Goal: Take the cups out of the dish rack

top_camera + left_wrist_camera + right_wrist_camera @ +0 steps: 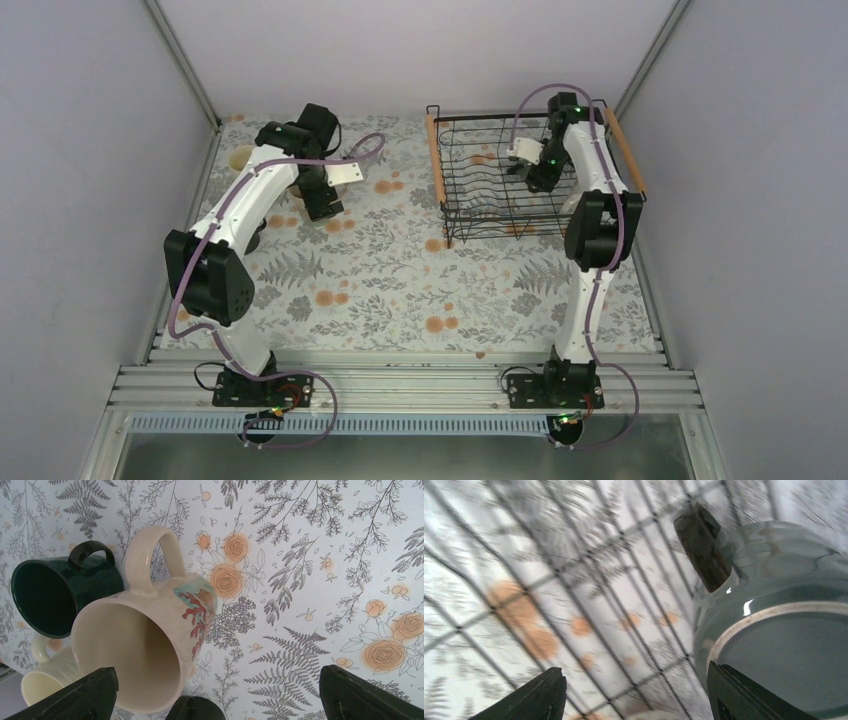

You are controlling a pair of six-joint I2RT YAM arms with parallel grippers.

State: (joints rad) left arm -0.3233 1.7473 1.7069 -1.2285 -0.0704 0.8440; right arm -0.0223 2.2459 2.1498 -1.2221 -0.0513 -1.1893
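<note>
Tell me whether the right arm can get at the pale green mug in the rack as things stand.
Probably yes. The right claw is open inside the dish rack, and the pale green mug sits right by one finger with no wire between. It likely needs only a small sideways shift.

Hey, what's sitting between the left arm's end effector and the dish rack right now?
Nothing but the bare floral table cover lies between the left end effector and the dish rack; the top external view shows that stretch clearly.
</note>
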